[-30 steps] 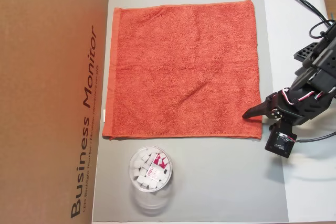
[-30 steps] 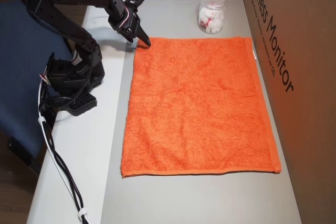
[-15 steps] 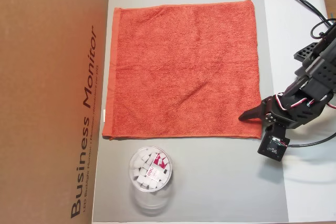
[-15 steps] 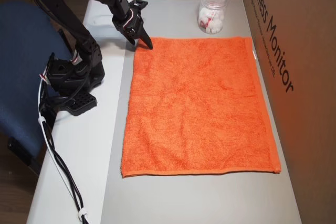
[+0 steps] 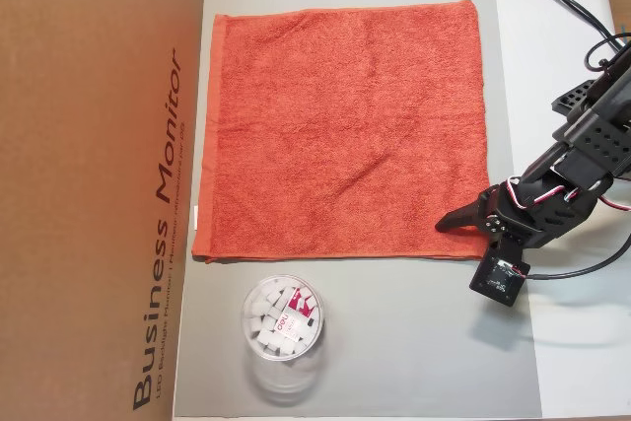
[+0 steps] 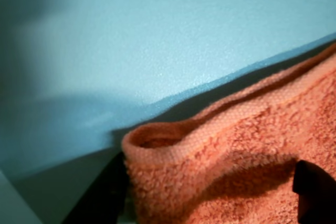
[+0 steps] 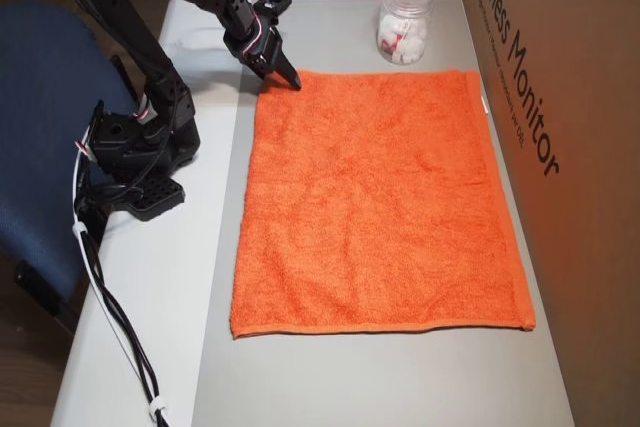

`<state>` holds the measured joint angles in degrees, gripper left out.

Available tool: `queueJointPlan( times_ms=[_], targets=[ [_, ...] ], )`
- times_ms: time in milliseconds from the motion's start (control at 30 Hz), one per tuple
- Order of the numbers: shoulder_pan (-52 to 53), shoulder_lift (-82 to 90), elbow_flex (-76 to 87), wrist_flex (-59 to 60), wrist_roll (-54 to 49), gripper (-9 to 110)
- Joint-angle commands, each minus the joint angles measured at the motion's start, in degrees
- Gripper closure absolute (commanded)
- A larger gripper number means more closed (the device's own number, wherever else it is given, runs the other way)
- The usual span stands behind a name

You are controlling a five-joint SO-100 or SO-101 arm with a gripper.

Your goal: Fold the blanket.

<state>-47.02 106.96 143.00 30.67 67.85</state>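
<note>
Jar (image 5: 282, 315) and cardboard box (image 5: 99, 184) beside blanket (image 5: 345, 135)

— What sort of place are we in?

— We take it for an office or a hobby desk. We see a blue chair (image 7: 35, 137) pushed against the white table (image 7: 170, 277) on the left in an overhead view.

— Anything else?

— At the right stands a cardboard box (image 7: 560, 147) printed "Business Monitor", and loose cables (image 7: 110, 317) trail along the table.

I see a clear plastic jar (image 5: 283, 322) of white pieces on a grey mat (image 5: 414, 342), beside a brown cardboard box (image 5: 99, 184) printed "Business Monitor".
</note>
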Motion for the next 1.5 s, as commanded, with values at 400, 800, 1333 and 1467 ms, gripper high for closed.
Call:
queueJointPlan(
  times_ms=[400,800,1333,1467],
  targets=[
    [4.5,0.4,-1.0,0.0,-0.7,100],
    [3.9,6.1,2.3,0.4,0.2,102],
    [3.7,20.7,11.2,0.4,0.2,102],
    [3.7,23.0,10.5,0.4,0.3,102]
  ],
)
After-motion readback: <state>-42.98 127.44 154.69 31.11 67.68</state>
